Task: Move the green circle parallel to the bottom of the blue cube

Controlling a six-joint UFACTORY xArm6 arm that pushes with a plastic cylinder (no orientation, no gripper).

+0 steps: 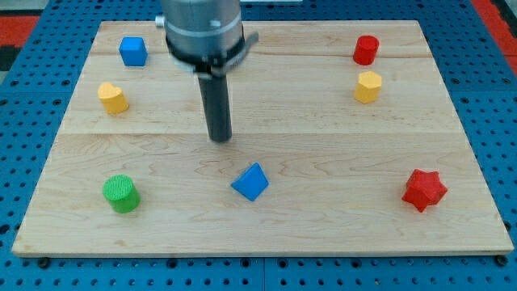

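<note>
The green circle [121,193], a short ribbed cylinder, stands near the board's bottom left. The blue cube [132,51] sits at the top left. My tip [220,139] is near the middle of the board, above and a little left of a blue triangular block [250,181]. The tip touches no block. It is well to the right of and above the green circle, and to the right of and below the blue cube.
A yellow block [113,98] lies below the blue cube at the left. A red cylinder [366,49] and a yellow hexagon [367,86] are at the top right. A red star [424,190] is at the bottom right. The wooden board [323,234] lies on a blue pegboard.
</note>
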